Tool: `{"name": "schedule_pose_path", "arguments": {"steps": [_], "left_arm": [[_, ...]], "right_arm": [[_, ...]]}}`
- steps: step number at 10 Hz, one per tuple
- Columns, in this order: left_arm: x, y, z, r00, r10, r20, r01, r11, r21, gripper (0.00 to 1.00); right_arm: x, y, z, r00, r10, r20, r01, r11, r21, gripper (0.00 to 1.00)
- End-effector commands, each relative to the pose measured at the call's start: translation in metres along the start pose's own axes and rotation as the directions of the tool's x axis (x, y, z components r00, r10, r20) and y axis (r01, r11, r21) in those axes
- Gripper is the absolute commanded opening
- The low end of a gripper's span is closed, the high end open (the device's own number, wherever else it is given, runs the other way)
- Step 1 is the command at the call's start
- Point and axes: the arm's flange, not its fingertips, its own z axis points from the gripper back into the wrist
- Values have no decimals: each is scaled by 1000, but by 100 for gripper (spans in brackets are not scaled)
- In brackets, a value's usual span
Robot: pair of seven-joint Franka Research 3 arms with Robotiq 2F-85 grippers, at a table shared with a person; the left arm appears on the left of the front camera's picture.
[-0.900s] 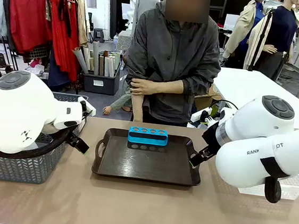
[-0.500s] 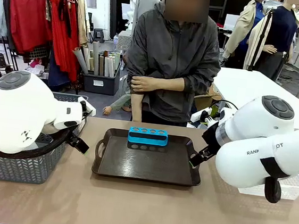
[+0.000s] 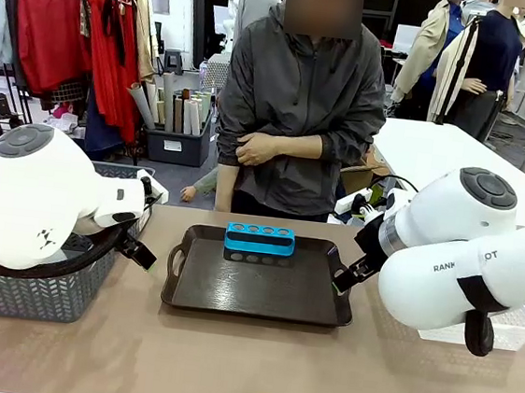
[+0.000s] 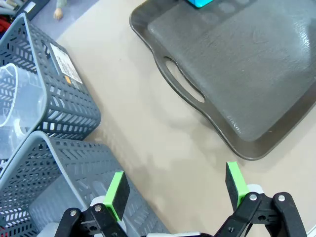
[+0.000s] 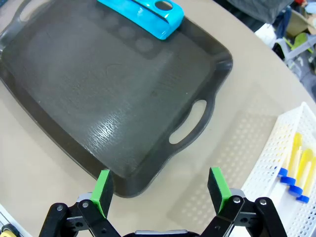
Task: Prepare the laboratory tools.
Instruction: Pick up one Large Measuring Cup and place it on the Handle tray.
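— Changed?
— Only the person's arms (image 3: 260, 149), shifted slightly. Nothing prepared yet. Left gripper (image 4: 175, 172) and right gripper (image 5: 159, 173) spread wide, empty. Dark brown handled tray (image 3: 262, 290) bare but for blue four-hole tube rack (image 3: 259, 239).
— Tools?
— Small yellow blue-capped tubes (image 5: 295, 150) in white perforated basket (image 5: 266, 168); clear plastic beaker (image 4: 22, 98) in grey slotted basket (image 4: 74, 113).
— Writing?
— "RANK…OT" on right arm (image 3: 481, 266); basket label (image 4: 63, 63) illegible.

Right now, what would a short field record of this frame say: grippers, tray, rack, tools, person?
tray: mid-table, blue rack on its far side
blue rack: no tubes in it
left gripper: open, empty, above table by a tray handle
right gripper: open, empty, above table by the other handle
yellow tubes: lying in white basket
clear beaker: inside grey basket
person: hands at own body
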Motion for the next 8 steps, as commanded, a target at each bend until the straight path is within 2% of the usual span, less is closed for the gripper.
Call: {"name": "schedule_pose_path", "arguments": {"steps": [1, 8], "left_arm": [[0, 0, 0, 1000, 0, 0, 0, 1000, 0, 100], [0, 0, 0, 1000, 0, 0, 0, 1000, 0, 100]], "right_arm": [[0, 0, 0, 1000, -1, 0, 1, 1000, 0, 100], [0, 0, 0, 1000, -1, 0, 1, 1000, 0, 100]]}}
